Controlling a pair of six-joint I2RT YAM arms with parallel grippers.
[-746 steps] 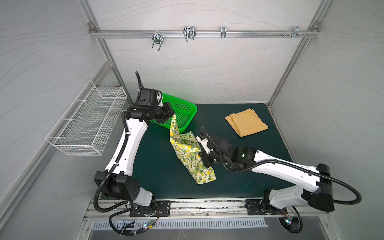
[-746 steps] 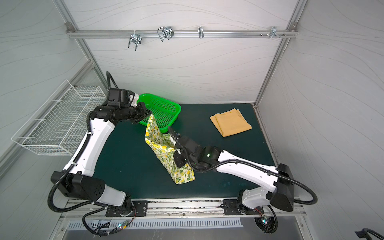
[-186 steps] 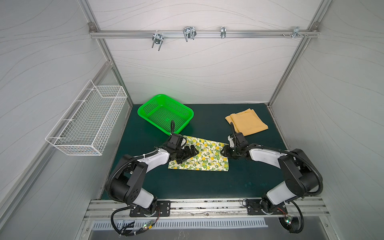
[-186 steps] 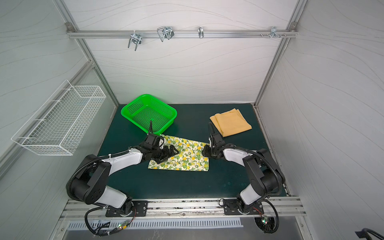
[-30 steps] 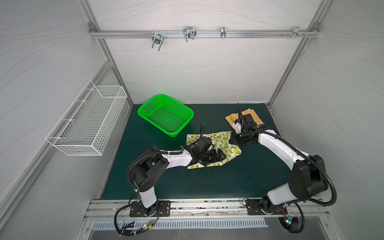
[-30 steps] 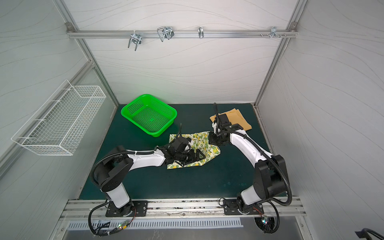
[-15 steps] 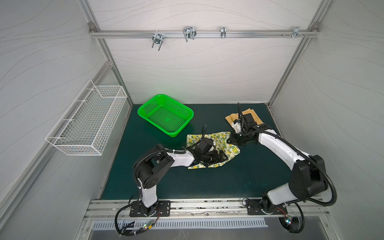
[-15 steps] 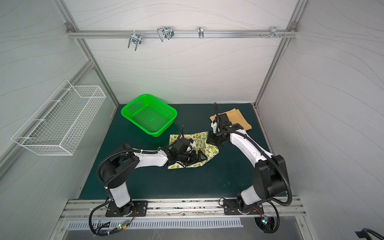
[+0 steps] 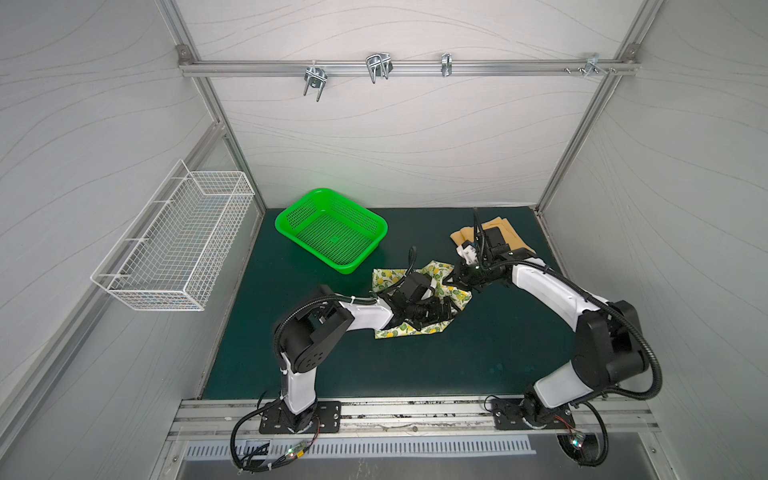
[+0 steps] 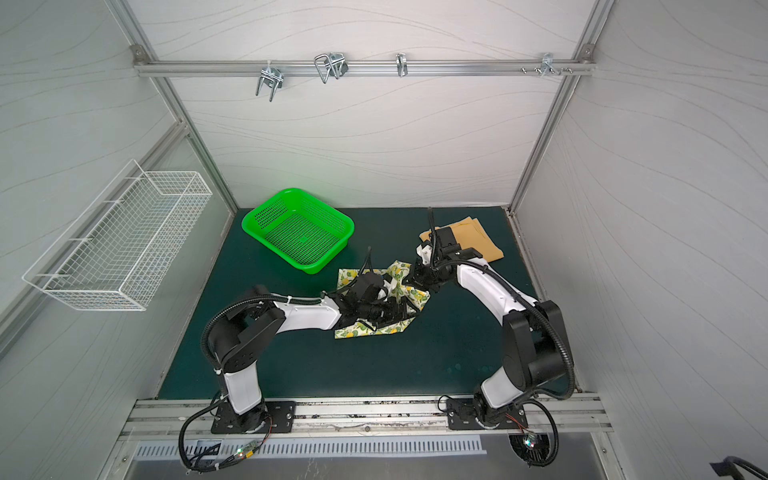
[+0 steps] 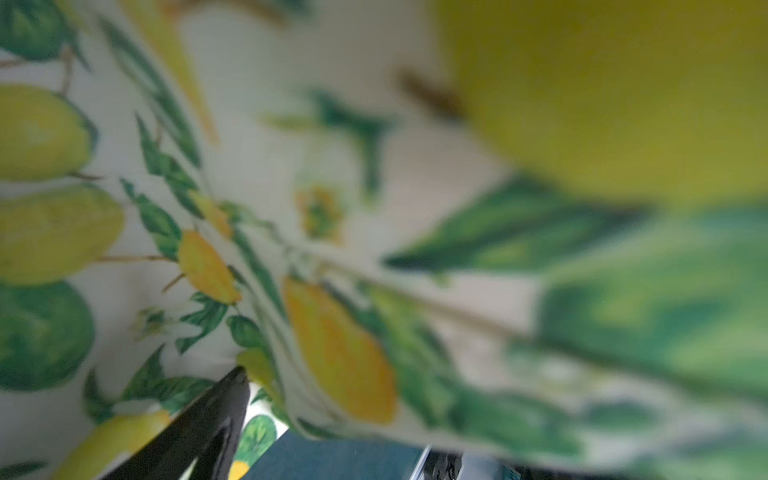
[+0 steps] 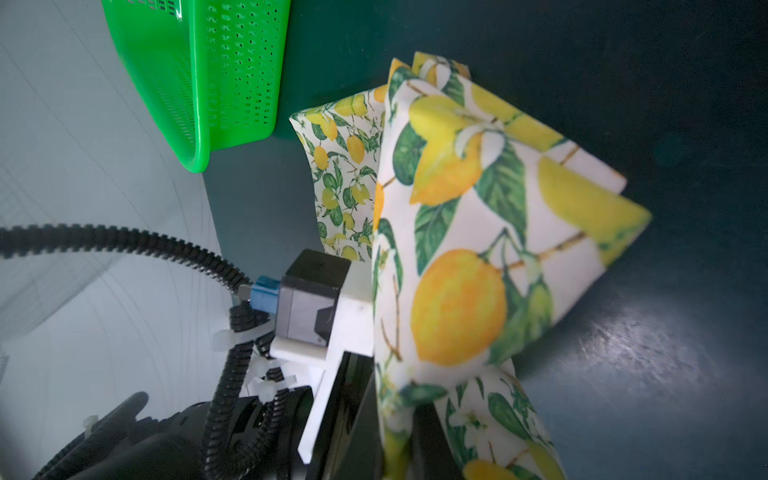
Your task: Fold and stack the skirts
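- Folding is judged to be the step in hand: the lemon skirt (image 9: pixel 384 279) is to be folded before it is carried onto the mustard skirt (image 9: pixel 517 239), so the direction between the two is not yet what matters.
- The mustard skirt is found folded flat at the back right of the mat (image 9: pixel 457 365), just beyond the right gripper (image 9: pixel 465 279). The right arm is clearly the nearer one.
- The right gripper's jaws are clamped on the far right corner of the lemon skirt. In the right wrist view, folded layers (image 12: pixel 478 249) are seen running away from the jaws.
- The lemon skirt is spread mid-mat, with its long axis running from near left to far right. From the right jaws it trails leftward and toward the robot.
- The left gripper (image 9: pixel 436 311) is laid low over the middle of the cloth with its jaws spread wide.
- In the left wrist view the print (image 11: pixel 332 340) fills the frame beside one dark finger (image 11: pixel 195 428). Whether any cloth sits between those jaws cannot be told.
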